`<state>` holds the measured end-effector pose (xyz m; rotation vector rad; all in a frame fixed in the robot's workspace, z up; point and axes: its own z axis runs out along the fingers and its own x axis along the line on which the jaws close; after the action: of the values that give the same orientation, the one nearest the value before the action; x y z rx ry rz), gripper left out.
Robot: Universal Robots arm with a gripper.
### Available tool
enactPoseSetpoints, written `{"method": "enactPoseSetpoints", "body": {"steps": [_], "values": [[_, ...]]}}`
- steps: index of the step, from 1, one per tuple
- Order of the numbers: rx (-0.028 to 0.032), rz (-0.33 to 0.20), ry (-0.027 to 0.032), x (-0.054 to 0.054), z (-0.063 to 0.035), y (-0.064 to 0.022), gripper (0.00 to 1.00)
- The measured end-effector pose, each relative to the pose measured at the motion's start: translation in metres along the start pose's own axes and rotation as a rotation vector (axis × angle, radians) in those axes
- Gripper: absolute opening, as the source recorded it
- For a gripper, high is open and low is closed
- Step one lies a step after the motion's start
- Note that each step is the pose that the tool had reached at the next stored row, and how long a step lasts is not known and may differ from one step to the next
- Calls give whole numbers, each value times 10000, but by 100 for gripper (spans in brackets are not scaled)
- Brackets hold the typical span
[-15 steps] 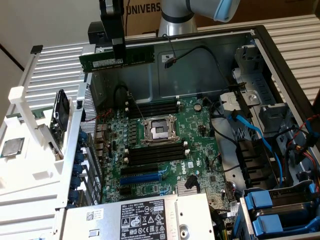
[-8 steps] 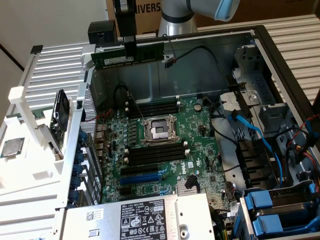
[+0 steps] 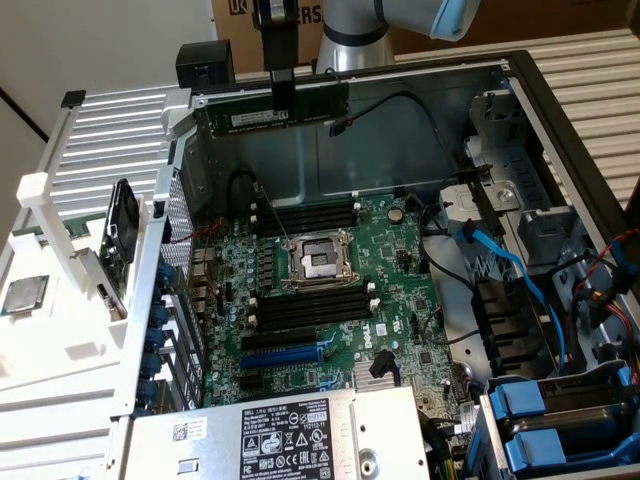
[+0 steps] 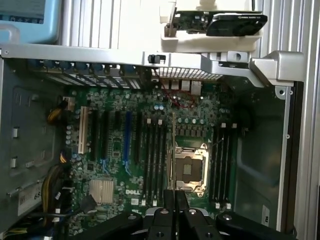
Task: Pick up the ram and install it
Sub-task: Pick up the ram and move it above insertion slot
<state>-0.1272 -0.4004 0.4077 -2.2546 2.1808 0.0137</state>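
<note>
motherboard [image 3: 400, 275] below, two fingers [image 4: 168, 201] pinch one ram [image 3: 240, 118].

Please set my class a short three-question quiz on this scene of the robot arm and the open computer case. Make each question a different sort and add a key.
1. True or false: the ram is seated in a slot on the motherboard.
2. What is the gripper closed on? A) the ram B) a blue cable C) the silver processor chip
3. Short answer: are the black memory slots beside the processor socket filled or empty?

Key
1. False: the ram is held up in the air, above the motherboard.
2. A
3. Empty
</note>
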Motion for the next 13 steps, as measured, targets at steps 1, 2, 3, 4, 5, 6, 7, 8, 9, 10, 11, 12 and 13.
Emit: {"method": "enactPoseSetpoints", "body": {"steps": [1, 2, 3, 4, 5, 6, 7, 8, 9, 10, 11, 12, 13], "values": [[6, 75, 1, 0, 6, -2, 13], [20, 141, 2, 0, 14, -5, 13], [30, 184, 0, 0, 25, -11, 13], [37, 230, -3, 1, 37, -17, 13], [45, 327, -20, 1, 67, -28, 13], [46, 373, -24, 2, 78, -33, 13], [46, 388, -23, 1, 81, -34, 13], [45, 388, -24, 1, 81, -34, 13], [45, 389, -24, 1, 81, -34, 13], [46, 389, -24, 2, 81, -34, 13], [46, 389, -24, 2, 82, -34, 13], [49, 388, -32, 5, 91, -36, 13], [49, 386, -47, 12, 106, -38, 13]]}}
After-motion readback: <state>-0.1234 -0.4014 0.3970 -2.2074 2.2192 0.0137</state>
